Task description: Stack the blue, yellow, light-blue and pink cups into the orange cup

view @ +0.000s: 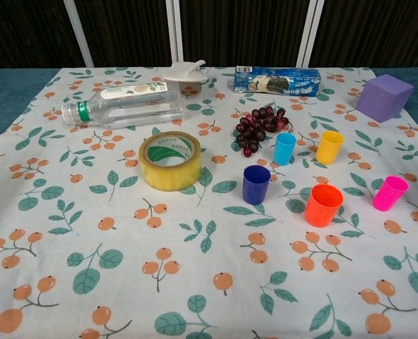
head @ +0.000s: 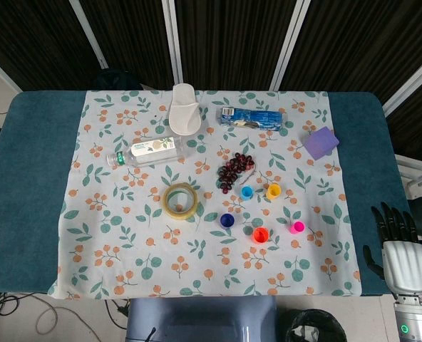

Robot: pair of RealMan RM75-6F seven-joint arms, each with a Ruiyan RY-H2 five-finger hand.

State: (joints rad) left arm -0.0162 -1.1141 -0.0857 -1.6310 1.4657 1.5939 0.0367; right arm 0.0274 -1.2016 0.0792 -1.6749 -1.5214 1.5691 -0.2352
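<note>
Five small cups stand upright on the floral cloth. The orange cup (head: 260, 234) (view: 323, 205) is nearest the front, with the dark blue cup (head: 227, 220) (view: 255, 184) to its left and the pink cup (head: 297, 227) (view: 390, 193) to its right. Behind them stand the light-blue cup (head: 247, 192) (view: 284, 148) and the yellow cup (head: 273, 191) (view: 329, 147). My right hand (head: 396, 246) hangs off the table's right front corner, fingers spread, holding nothing, well clear of the cups. The left hand just shows at the head view's left edge.
A bunch of dark grapes (head: 235, 169) (view: 260, 127) lies just behind the cups. A tape roll (head: 180, 200) (view: 170, 160), a lying water bottle (head: 145, 152) (view: 121, 106), a white scoop (head: 184, 108), a blue biscuit pack (head: 252, 117) (view: 277, 80) and a purple block (head: 320, 142) (view: 385, 97) are also on the cloth.
</note>
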